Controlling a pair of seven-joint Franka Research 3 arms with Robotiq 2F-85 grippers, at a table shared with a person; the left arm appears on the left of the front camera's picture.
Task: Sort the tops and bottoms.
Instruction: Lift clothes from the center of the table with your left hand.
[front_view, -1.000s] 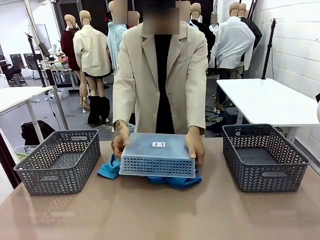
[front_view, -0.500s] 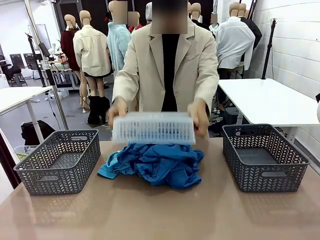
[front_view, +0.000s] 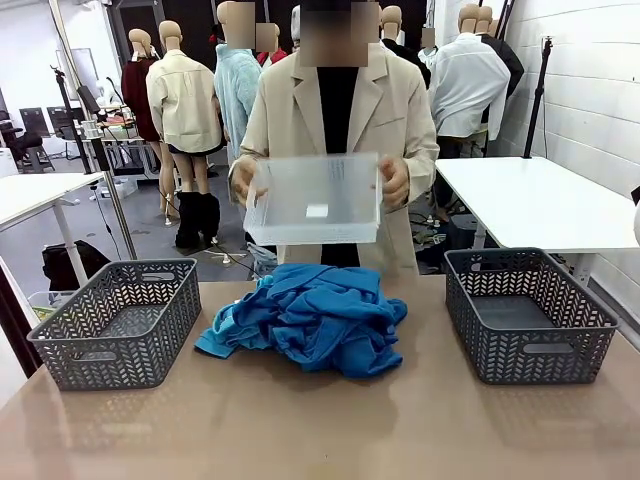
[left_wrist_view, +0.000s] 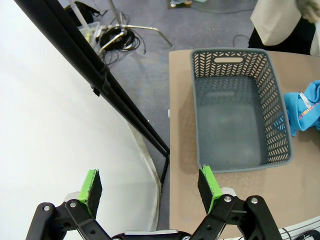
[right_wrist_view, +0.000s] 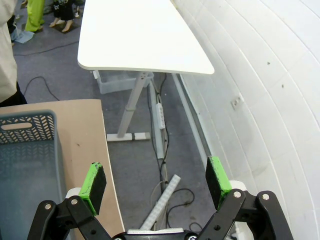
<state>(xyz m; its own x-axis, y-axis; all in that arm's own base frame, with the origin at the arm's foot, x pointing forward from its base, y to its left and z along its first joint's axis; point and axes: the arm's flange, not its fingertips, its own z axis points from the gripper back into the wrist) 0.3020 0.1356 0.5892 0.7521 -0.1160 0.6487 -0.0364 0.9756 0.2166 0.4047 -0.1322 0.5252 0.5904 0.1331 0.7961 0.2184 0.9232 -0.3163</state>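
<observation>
A heap of blue tops (front_view: 308, 316), royal blue mixed with lighter blue, lies crumpled at the middle of the brown table (front_view: 320, 430). An edge of the heap (left_wrist_view: 306, 107) shows at the right of the left wrist view. I cannot tell tops from bottoms inside the heap. My left gripper (left_wrist_view: 152, 186) is open and empty, hanging off the table's left side near a grey basket (left_wrist_view: 235, 107). My right gripper (right_wrist_view: 156, 182) is open and empty above the floor, beyond the table's right edge.
Two grey woven baskets stand on the table, one at the left (front_view: 120, 320) and one at the right (front_view: 528, 312), both empty. The person in a beige coat holds a pale plastic basket (front_view: 315, 198) in both hands above the far edge. A white table (right_wrist_view: 142, 35) stands at the right.
The person has lifted the upturned pale basket off the blue heap and raised it to chest height, uncovering the clothes. Neither gripper has changed.
</observation>
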